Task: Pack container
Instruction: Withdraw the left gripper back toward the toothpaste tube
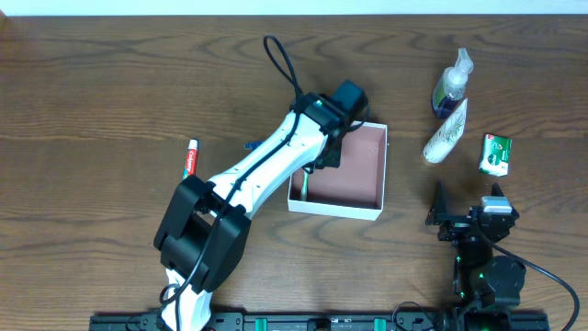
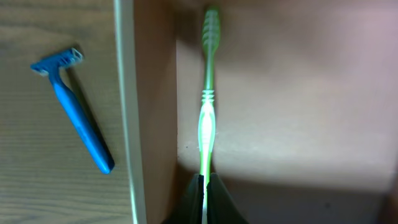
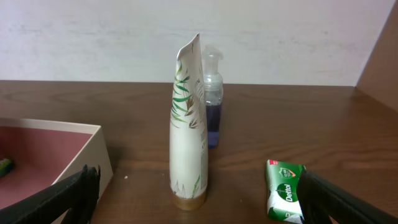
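Note:
The container (image 1: 367,179) is a square shallow box with white walls and a pinkish-brown inside, at mid-table. My left gripper (image 1: 319,158) reaches over its left side and is shut on the handle of a green toothbrush (image 2: 208,93), which is held above the inside floor (image 2: 298,93) close to the left wall (image 2: 127,112). The jaws (image 2: 203,190) pinch the handle end. A bit of the toothbrush shows in the overhead view (image 1: 304,184). My right gripper (image 1: 469,219) is open and empty, right of the container, facing a white tube (image 3: 188,124).
A blue razor (image 2: 74,112) lies on the table just outside the container's left wall. A red-and-white toothpaste tube (image 1: 191,158) lies further left. A clear pump bottle (image 1: 452,87), the white tube (image 1: 446,133) and a green soap box (image 1: 496,154) are at the right.

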Controlling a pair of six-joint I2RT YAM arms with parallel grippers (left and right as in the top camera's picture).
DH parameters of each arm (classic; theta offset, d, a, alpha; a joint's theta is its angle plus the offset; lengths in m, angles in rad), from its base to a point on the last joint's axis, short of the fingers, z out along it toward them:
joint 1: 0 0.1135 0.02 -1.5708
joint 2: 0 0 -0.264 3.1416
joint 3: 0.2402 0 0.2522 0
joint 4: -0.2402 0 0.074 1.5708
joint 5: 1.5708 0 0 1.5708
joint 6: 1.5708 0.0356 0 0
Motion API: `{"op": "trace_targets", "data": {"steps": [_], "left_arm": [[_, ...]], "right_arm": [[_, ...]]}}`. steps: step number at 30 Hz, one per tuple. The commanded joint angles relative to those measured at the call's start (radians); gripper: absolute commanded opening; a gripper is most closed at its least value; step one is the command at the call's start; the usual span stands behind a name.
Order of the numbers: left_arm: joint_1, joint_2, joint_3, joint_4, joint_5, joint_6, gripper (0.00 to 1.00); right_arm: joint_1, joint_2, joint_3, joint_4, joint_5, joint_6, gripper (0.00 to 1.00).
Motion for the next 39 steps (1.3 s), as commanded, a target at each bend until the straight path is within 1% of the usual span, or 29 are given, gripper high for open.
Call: {"op": "trace_targets", "data": {"steps": [1,8,9,10,12,16,18,20,22,24,26,30,33,37,39], "left_arm": [[0.005,-0.04,0.075,-0.032,-0.018,0.029,0.06],[0.005,-0.136,0.195,-0.113,-0.019,0.052,0.06],[0.006,-0.154,0.202,-0.12,-0.019,0.062,0.07],[0.011,-0.177,0.205,-0.129,-0.021,0.077,0.1],[0.025,-0.217,0.205,-0.157,-0.055,0.08,0.14],[0.099,-0.283,0.205,-0.274,-0.147,0.08,0.17],[0.156,-0.295,0.205,-0.325,-0.15,0.08,0.27],[0.217,-0.296,0.203,-0.365,-0.15,0.093,0.43],[0.278,-0.296,0.182,-0.372,-0.15,0.127,0.56],[0.332,-0.294,0.16,-0.367,-0.15,0.16,0.64],[0.383,-0.29,0.137,-0.365,-0.148,0.182,0.69],[0.467,-0.287,0.076,-0.346,-0.139,0.222,0.73],[0.528,-0.287,0.009,-0.302,-0.126,0.26,0.74],[0.611,-0.287,-0.092,-0.212,0.073,0.373,0.74],[0.642,-0.287,-0.142,-0.171,0.118,0.407,0.75]], "right_arm": [[0.01,-0.006,-0.004,-0.003,-0.004,-0.015,0.99],[0.01,-0.006,-0.004,-0.003,-0.004,-0.015,0.99],[0.01,-0.006,-0.004,-0.003,-0.004,-0.015,0.99],[0.01,-0.006,-0.004,-0.003,-0.004,-0.015,0.99],[0.01,-0.006,-0.004,-0.003,-0.004,-0.015,0.99],[0.01,-0.006,-0.004,-0.003,-0.004,-0.015,0.99],[0.01,-0.006,-0.004,-0.003,-0.004,-0.015,0.99],[0.01,-0.006,-0.004,-0.003,-0.005,-0.015,0.99],[0.01,-0.006,-0.004,-0.003,-0.004,-0.015,0.99],[0.01,-0.006,-0.004,-0.003,-0.004,-0.015,0.99],[0.01,-0.006,-0.004,-0.003,-0.004,-0.015,0.99],[0.01,-0.006,-0.004,-0.003,-0.004,-0.015,0.99],[0.01,-0.006,-0.004,-0.003,-0.005,-0.015,0.99],[0.01,-0.006,-0.004,-0.003,-0.004,-0.015,0.99],[0.01,-0.006,-0.004,-0.003,-0.004,-0.015,0.99]]}}
